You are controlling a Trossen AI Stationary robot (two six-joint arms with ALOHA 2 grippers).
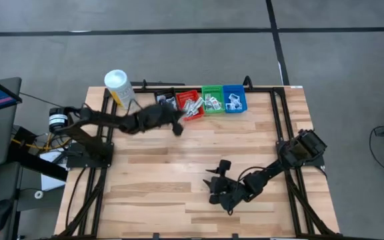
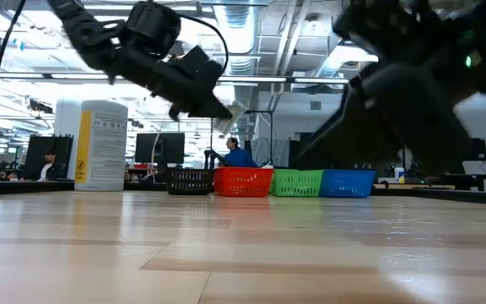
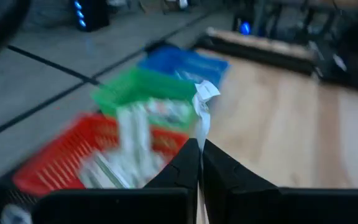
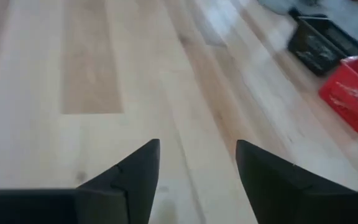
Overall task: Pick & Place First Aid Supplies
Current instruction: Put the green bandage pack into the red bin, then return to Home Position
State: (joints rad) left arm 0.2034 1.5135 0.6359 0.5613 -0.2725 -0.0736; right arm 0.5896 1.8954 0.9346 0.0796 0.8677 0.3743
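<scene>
1. a pale wrapped packet (image 3: 201, 112) is pinched between the closed fingers of the left gripper (image 3: 199, 163), raised just in front of the red bin (image 1: 189, 103).
2. more packets are seen lying in the red bin, the green bin (image 1: 213, 99) and the blue bin (image 1: 235, 98).
3. the right gripper (image 4: 197, 167) is held with its fingers spread apart and nothing between them, over the bare wooden table (image 1: 159, 173), well apart from the bins.
</scene>
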